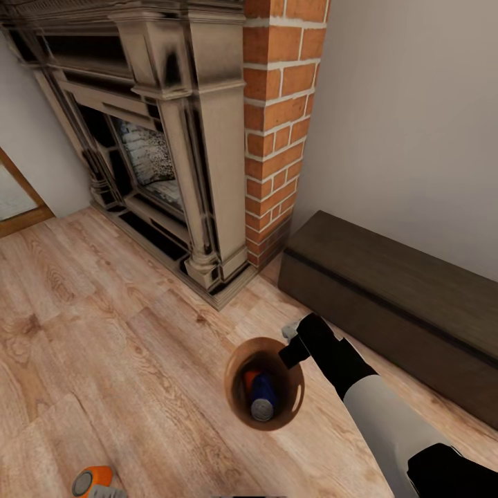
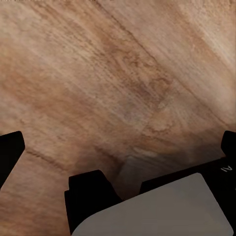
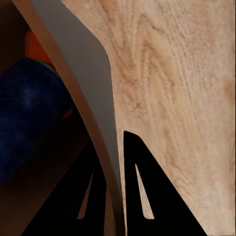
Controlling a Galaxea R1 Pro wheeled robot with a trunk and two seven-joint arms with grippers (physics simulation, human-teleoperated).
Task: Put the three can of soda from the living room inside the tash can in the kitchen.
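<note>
The trash can (image 1: pixel 289 395), glossy brown inside, stands on the pale wood floor in front of the fireplace. A blue soda can (image 1: pixel 263 401) and an orange one (image 1: pixel 250 380) lie inside it. My right gripper (image 1: pixel 294 347) is shut on its far rim; in the right wrist view the gripper (image 3: pixel 113 141) has one finger on each side of the pale wall (image 3: pixel 78 64), beside the blue can (image 3: pixel 29 113). A third can, orange with a grey top (image 1: pixel 93 480), lies on the floor at the head view's lower left edge. My left gripper (image 2: pixel 120 143) hangs open over bare floor.
A brick-and-stone fireplace (image 1: pixel 173 138) rises behind the bin, with a brick column (image 1: pixel 280 124) at its right. A long dark low bench (image 1: pixel 394 304) runs along the wall on the right. A wood-framed glass door (image 1: pixel 17 197) shows at far left.
</note>
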